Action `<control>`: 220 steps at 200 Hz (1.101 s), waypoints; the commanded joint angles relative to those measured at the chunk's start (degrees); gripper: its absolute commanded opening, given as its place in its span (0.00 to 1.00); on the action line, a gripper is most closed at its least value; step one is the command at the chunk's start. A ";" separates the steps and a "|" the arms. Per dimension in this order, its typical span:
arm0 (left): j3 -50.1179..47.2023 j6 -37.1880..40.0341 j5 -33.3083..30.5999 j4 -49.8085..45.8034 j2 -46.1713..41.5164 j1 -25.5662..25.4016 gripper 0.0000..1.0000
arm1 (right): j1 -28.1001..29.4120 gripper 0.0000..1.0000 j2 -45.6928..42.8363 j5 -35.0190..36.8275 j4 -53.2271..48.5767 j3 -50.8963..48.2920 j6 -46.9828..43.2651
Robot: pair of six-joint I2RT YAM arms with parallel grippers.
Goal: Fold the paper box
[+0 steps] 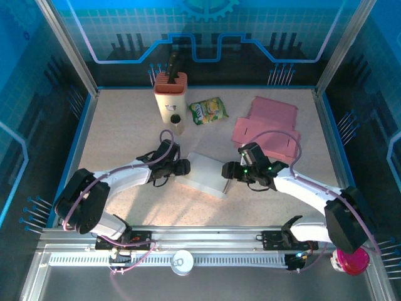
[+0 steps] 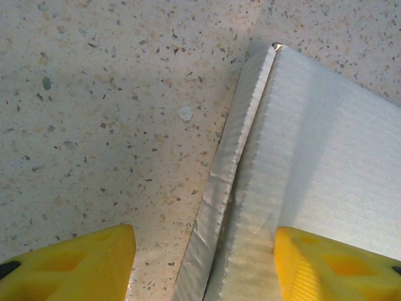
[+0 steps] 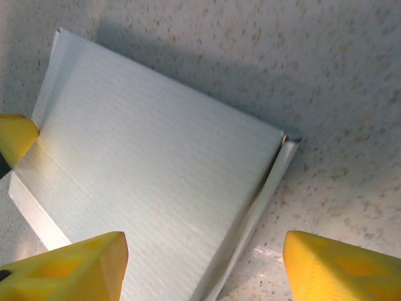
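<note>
Item: white paper box (image 1: 210,175), lying at the centre of the top view, with the left gripper (image 1: 183,167) sitting at its left edge and the right gripper (image 1: 227,170) at its right edge. Both are standing partly open and gripping nothing; in each wrist view the yellow fingers (image 2: 81,266) are straddling an edge flap without pinching it. Step judged: working the side flaps into place. The next move is probably calling for an even, gentle closing on each flap, so the thin board is neither creasing nor sliding.
</note>
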 commanded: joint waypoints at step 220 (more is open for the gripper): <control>-10.48 -6.48 3.51 7.04 -4.95 0.37 0.26 | -11.17 0.51 7.90 -14.41 4.50 -0.61 -7.84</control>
